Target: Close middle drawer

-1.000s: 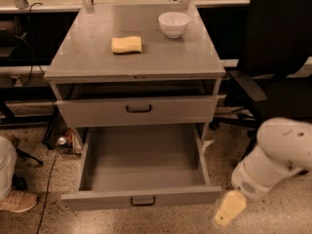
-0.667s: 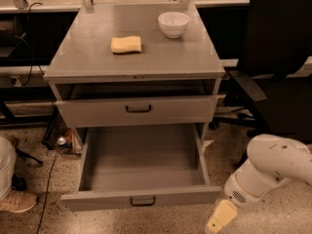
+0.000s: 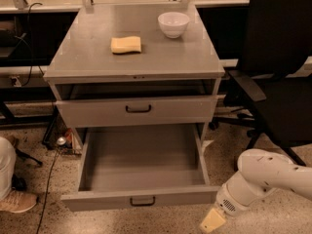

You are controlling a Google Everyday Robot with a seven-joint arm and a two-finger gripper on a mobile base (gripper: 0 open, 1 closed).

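The middle drawer [image 3: 141,198] is a wide, deep grey drawer pulled far out of the cabinet, empty inside. It has a low front panel with a small dark loop handle [image 3: 142,201]. My gripper [image 3: 212,221] hangs at the bottom right on the white arm [image 3: 263,177]. It is just below and right of the drawer front's right corner, and I cannot tell whether it touches it.
The drawer above [image 3: 136,110], with a taller front, stands slightly out. A yellow sponge [image 3: 126,45] and a white bowl [image 3: 173,23] sit on the cabinet top [image 3: 97,62]. A black office chair [image 3: 278,72] stands close on the right. A person's shoe [image 3: 17,201] and cables lie at the left.
My arm and gripper have moved left and down, closer to the right end of the open drawer's front. The drawers have not moved.
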